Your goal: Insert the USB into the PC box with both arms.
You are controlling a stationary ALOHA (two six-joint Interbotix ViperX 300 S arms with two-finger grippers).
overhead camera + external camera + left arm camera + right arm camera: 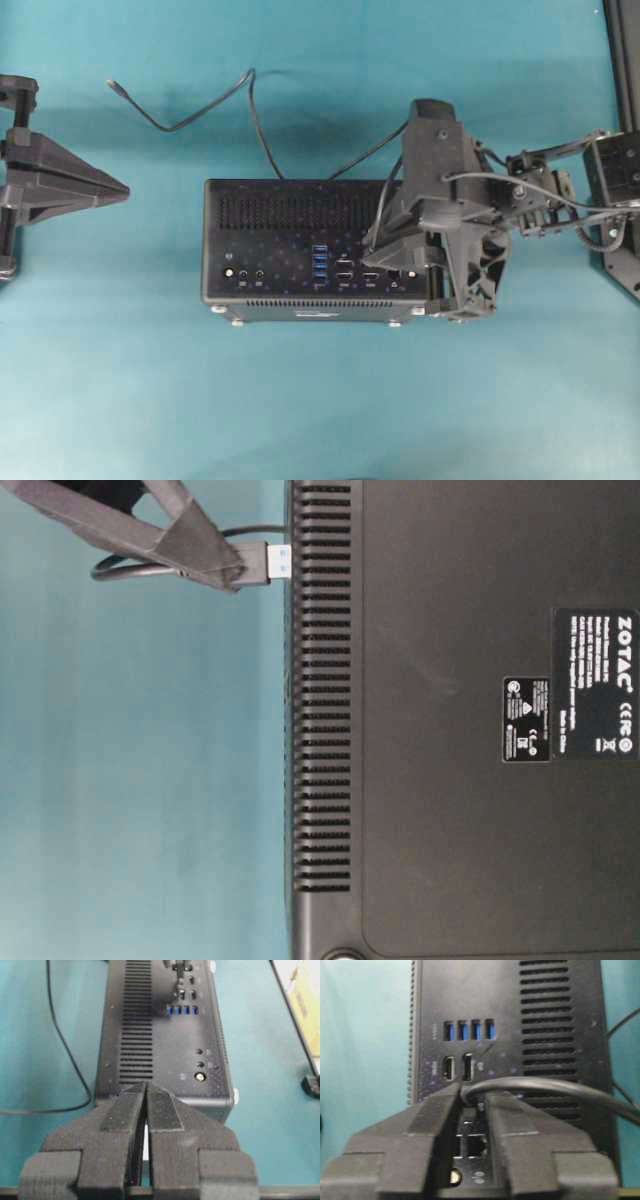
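While my right gripper (405, 255) clenched the USB (262, 563) above the PC box (270, 245), my left gripper (146, 1110) sat clamped empty, well apart.
Overhead, the blue ports (320, 262) lay left of my grasp. At table level, the plug tip stood just beside the grille, unseated. By wrist view, cable (545, 1087) ran between my fingers; I judged alignment came before pushing, with the left idle.

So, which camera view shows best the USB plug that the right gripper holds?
The table-level view: the USB shows whole, blue tip pointing at the PC box, pinched by the right gripper. The right wrist view shows only its cable between the fingers; the overhead view hides it under the arm; the left wrist view misses it.
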